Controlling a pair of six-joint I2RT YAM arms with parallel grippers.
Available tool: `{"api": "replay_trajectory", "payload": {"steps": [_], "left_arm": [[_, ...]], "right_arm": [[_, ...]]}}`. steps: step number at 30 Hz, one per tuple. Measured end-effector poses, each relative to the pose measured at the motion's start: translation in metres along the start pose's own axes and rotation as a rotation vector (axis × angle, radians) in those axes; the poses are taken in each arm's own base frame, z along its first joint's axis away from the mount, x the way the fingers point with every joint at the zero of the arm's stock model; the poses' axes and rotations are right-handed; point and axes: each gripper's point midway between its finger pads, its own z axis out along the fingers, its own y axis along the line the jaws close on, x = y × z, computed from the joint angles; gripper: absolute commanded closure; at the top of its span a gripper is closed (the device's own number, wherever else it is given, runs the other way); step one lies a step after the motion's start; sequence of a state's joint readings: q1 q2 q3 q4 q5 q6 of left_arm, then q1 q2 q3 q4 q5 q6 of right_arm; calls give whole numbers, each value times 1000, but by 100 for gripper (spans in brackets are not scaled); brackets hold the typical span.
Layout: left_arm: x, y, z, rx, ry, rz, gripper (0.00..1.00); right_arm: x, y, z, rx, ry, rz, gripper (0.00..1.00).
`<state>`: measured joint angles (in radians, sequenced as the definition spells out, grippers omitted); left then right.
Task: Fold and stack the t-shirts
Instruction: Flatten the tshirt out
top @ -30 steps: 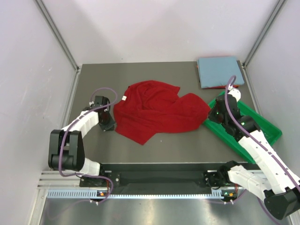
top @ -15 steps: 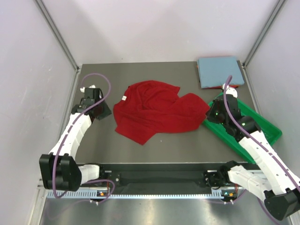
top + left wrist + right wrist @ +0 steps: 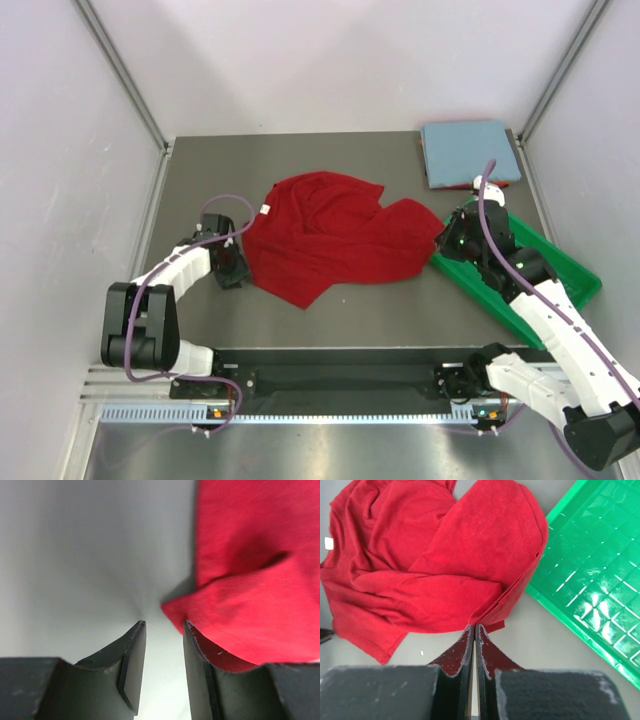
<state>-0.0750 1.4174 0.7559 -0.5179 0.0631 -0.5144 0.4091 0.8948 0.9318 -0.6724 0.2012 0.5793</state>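
– While the dark grey table (image 3: 350,320) fills most of the overhead view, what is the biggest thing lying on it?

– A dark red t-shirt (image 3: 330,235), crumpled and unfolded, around the middle. One rounded lobe of it reaches right, almost to the green plastic tray (image 3: 572,268), which sits tilted at the right edge.

– And the folded pile?

– In the far right corner, well apart from the red shirt. A light blue t-shirt (image 3: 465,150) lies flat and squared on top, with a sliver of red cloth (image 3: 452,186) showing under its near edge.

– Where are the arms?

– The left gripper (image 3: 164,630) is low over the table at the shirt's left side. Its fingers are slightly parted with nothing between them, and a pointed corner of red cloth lies just beside the right-hand finger. The right gripper (image 3: 472,627) is at the shirt's right side, next to the tray's near left corner. Its fingers are pressed almost together, with the tips at the hem. I cannot tell whether any cloth is pinched there.

– Anything smaller?

– A white neck label (image 3: 266,209) lies at the shirt's far left edge, beyond the left gripper.
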Motion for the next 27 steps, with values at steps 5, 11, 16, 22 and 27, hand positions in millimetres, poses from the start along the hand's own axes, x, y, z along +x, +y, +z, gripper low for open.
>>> {"api": "replay_trajectory", "payload": {"steps": [5, 11, 16, 22, 27], "left_arm": [[4, 1, 6, 10, -6, -8, 59], [-1, -1, 9, 16, -25, -8, 60], [-4, -2, 10, 15, -28, -6, 62], [-4, -3, 10, 14, -28, -3, 62], [-6, -4, 12, 7, -21, -1, 64]], "right_arm": [[0, 5, 0, -25, 4, 2, 100], [-2, 10, 0, -52, -1, 6, 100], [-3, 13, 0, -63, -6, 7, 100], [-4, 17, 1, -80, -4, 8, 100], [-3, 17, 2, -82, 0, 7, 100]]}}
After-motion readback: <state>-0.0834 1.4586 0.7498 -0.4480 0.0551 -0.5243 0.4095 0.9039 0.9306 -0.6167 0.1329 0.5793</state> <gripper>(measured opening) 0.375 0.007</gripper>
